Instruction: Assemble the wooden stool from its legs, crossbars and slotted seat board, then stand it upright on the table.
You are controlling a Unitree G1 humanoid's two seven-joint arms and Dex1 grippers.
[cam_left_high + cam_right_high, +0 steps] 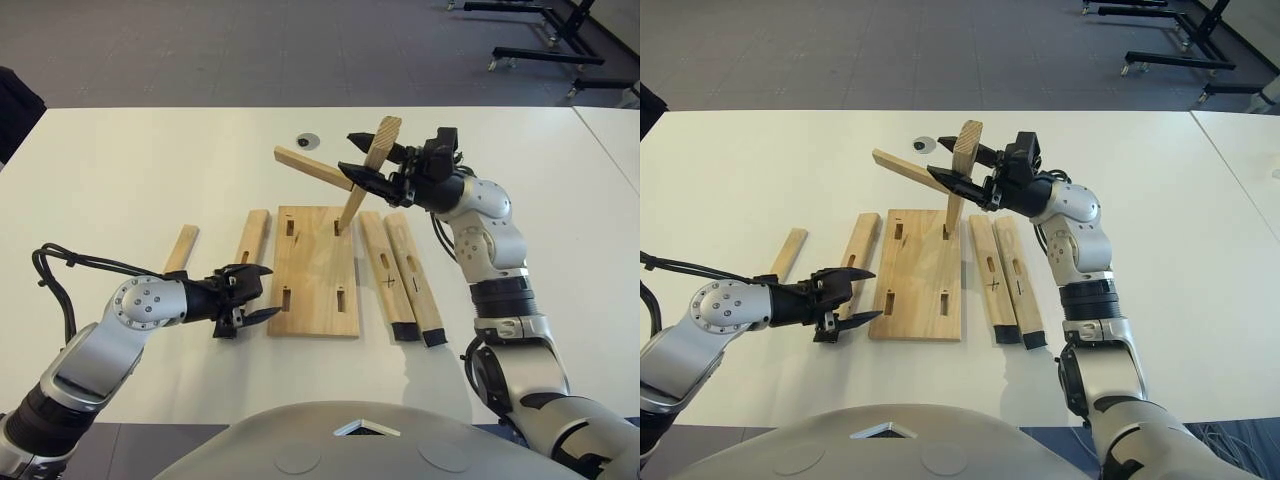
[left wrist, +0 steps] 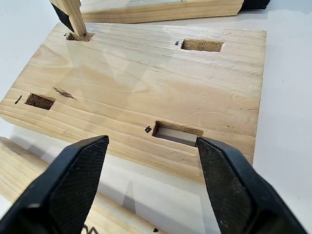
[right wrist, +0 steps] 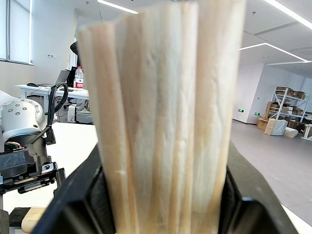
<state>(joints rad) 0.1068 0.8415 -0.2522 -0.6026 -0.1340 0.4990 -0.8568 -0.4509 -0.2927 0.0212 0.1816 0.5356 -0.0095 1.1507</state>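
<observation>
1. Two wide-spread fingers of the left gripper [image 1: 272,292] hover empty just beside the near left corner of the seat board [image 1: 318,270], not touching it. Nothing pins the board, so a push from above may well slide or tip it on the tabletop [image 1: 120,170].
2. A short stick and a slotted leg lie left of the board, and two black-tipped legs [image 1: 383,270] lie just beside its right edge. A skidding board could knock them askew.
3. The right gripper [image 1: 355,153] clamps a leg [image 1: 353,205] above the board's far right corner. The leg leans, with its lower end at the far right slot [image 1: 339,229]. Pressed at that slant, it would likely jam, chip the slot's rim, or twist in the grip.
4. Toward the tabletop's far edge, another stick [image 1: 310,167] runs crosswise behind the held leg. I cannot tell whether the two touch; if they do, it may snag.
</observation>
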